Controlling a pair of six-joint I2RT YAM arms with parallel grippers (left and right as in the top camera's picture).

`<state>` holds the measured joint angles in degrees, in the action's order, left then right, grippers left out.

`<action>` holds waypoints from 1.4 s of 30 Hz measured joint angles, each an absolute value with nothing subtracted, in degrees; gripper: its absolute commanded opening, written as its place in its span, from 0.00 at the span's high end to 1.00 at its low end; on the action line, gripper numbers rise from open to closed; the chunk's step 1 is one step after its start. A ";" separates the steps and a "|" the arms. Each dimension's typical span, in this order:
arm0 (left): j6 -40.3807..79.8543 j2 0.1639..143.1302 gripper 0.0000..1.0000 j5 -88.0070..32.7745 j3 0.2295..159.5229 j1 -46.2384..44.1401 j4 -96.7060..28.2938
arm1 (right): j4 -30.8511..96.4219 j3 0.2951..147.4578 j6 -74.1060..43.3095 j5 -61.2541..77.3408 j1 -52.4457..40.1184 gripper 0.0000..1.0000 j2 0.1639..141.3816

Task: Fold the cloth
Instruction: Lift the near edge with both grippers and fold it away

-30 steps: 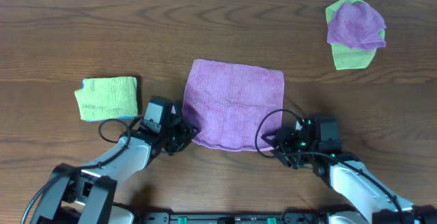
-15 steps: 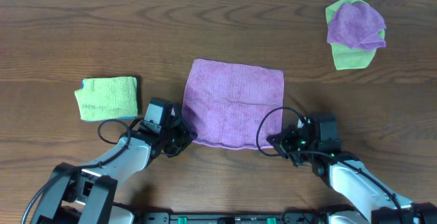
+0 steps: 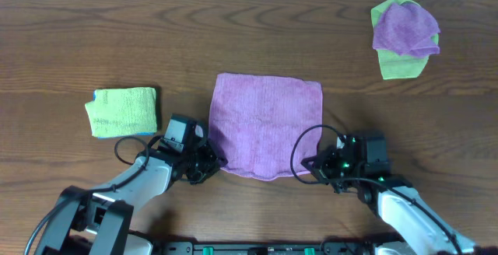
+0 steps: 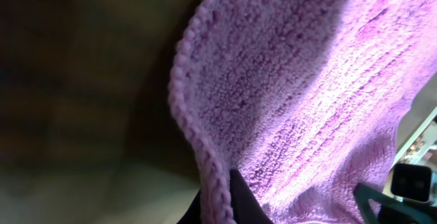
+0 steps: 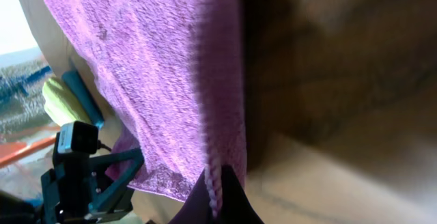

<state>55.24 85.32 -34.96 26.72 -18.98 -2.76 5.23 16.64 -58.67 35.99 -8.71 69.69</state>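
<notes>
The purple cloth [image 3: 266, 123] lies spread in the middle of the table. My left gripper [image 3: 212, 162] is shut on its near left corner, and the hem [image 4: 205, 162] runs between the dark fingertips [image 4: 240, 203] in the left wrist view. My right gripper [image 3: 311, 165] is shut on the near right corner; the braided hem [image 5: 213, 176] sits pinched between its fingertips [image 5: 232, 200]. The cloth's near edge sags a little between the two grippers, lifted off the table.
A folded green cloth [image 3: 122, 111] over a blue one lies at the left. A crumpled purple and green pile [image 3: 403, 36] sits at the far right corner. The left arm [image 5: 82, 176] shows in the right wrist view.
The left gripper has pulled the near edge of the purple cloth toward the front. The cloth has shifted a little toward me.
</notes>
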 measured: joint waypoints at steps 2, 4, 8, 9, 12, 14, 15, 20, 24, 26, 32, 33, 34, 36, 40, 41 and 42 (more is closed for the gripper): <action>54.89 84.36 0.94 -35.44 26.61 -18.98 -4.80 | 7.77 16.64 -58.04 36.42 -8.91 0.98 67.37; 54.15 82.89 0.94 -35.97 26.55 -18.98 -6.09 | 10.11 16.64 -57.60 36.56 -9.50 0.98 64.93; 53.71 78.78 0.94 -36.95 26.50 -18.98 -7.73 | 12.60 16.64 -57.23 36.60 -11.68 0.98 59.53; 53.69 77.93 0.94 -37.15 26.48 -18.98 -7.97 | 12.69 16.64 -57.23 36.53 -12.19 0.98 58.50; 53.71 75.29 0.94 -37.54 26.48 -18.98 -8.58 | 12.82 16.64 -57.25 35.92 -13.23 0.98 55.42; 53.80 73.47 0.94 -37.58 26.48 -18.98 -8.49 | 12.82 16.64 -57.25 34.96 -13.43 0.98 54.33; 53.95 72.86 0.94 -37.60 26.48 -18.98 -8.16 | 12.80 16.64 -57.25 34.41 -13.45 0.99 54.04; 55.55 71.22 0.94 -37.12 26.50 -18.98 -4.21 | 10.96 16.64 -57.36 30.92 -13.47 0.99 53.87; 56.18 71.24 0.94 -35.05 27.03 -18.98 -2.87 | 7.60 16.64 -57.93 28.34 -13.47 0.99 53.87; 56.62 71.24 0.94 -33.28 27.83 -18.98 -2.70 | 6.04 16.64 -58.24 26.87 -13.47 0.99 53.84; 56.95 71.40 0.94 -28.21 28.97 -18.98 -0.01 | 3.73 16.64 -59.07 22.74 -13.47 0.99 53.84; 56.99 71.68 0.94 -27.75 28.99 -18.98 0.97 | 3.49 16.64 -59.09 22.09 -13.47 0.99 53.91; 57.01 72.14 0.94 -27.38 29.02 -18.98 2.13 | 3.16 16.64 -59.09 21.50 -13.47 0.99 54.06; 57.01 73.76 0.94 -26.48 29.32 -18.98 3.84 | 1.87 16.64 -59.22 20.25 -13.47 0.99 54.81; 56.97 78.35 0.94 -25.23 31.42 -18.98 4.29 | -2.02 16.67 -59.44 18.65 -13.47 0.99 57.71; 56.90 79.53 0.94 -25.02 32.36 -18.98 4.29 | -2.55 16.67 -59.46 18.37 -13.47 0.99 58.52; 56.73 80.93 0.94 -24.71 33.71 -18.98 4.25 | -2.98 16.73 -59.46 18.11 -13.47 0.99 59.59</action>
